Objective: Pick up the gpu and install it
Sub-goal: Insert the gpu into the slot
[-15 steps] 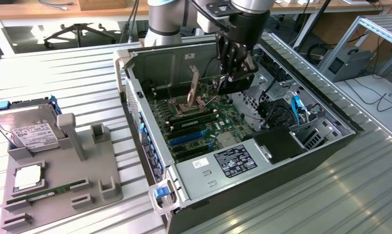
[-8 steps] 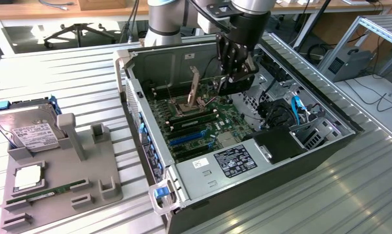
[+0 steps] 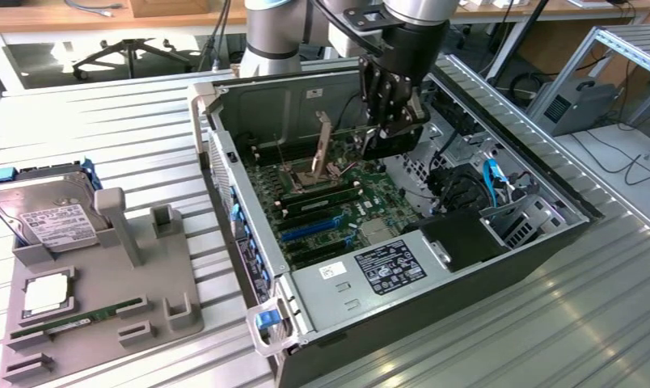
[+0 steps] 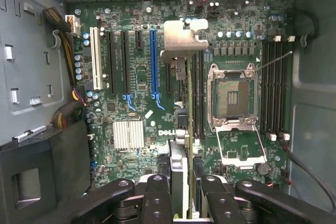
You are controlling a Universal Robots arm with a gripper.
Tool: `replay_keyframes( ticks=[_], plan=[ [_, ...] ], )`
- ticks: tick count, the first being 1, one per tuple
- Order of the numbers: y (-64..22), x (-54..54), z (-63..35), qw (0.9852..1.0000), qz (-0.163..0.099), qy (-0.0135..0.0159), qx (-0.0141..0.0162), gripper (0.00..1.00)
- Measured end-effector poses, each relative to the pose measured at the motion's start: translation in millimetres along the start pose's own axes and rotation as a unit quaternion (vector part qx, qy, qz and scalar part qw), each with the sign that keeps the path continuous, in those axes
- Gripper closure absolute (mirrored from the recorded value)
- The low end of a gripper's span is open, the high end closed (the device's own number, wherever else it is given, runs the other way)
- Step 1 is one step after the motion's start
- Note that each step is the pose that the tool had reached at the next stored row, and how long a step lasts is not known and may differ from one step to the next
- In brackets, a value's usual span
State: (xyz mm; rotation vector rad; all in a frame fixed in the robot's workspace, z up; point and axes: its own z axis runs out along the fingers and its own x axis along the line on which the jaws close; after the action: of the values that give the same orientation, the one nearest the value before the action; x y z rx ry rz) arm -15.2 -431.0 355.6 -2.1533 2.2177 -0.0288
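My gripper (image 3: 393, 121) reaches down into the open computer case (image 3: 541, 186), and its fingers are shut on the gpu (image 3: 386, 147). The gpu is a thin dark card, held on edge above the motherboard (image 3: 336, 214). In the wrist view the gpu (image 4: 182, 38) appears edge-on between my gripper's (image 4: 181, 195) black fingers (image 4: 157, 198), its silver bracket at the far end. It hangs over the strip of board between the blue expansion slot (image 4: 153, 61) and the open processor socket (image 4: 233, 95). Whether its lower edge touches the board is hidden.
A grey fixture tray (image 3: 141, 291) at the exterior view's left carries a hard drive (image 3: 44, 214), a processor chip (image 3: 44, 295) and a green memory stick (image 3: 72, 323). Inside the case are black cables (image 3: 454, 182), a drive cage (image 3: 519, 222) and the socket's raised lever (image 3: 322, 141).
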Motion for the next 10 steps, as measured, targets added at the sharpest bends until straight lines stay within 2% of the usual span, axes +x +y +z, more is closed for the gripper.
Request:
replay_keyframes(
  ticks=[10],
  plan=[
    [0.0, 1.8, 0.4, 1.0, 0.0, 0.0, 0.0, 0.73]
  ],
)
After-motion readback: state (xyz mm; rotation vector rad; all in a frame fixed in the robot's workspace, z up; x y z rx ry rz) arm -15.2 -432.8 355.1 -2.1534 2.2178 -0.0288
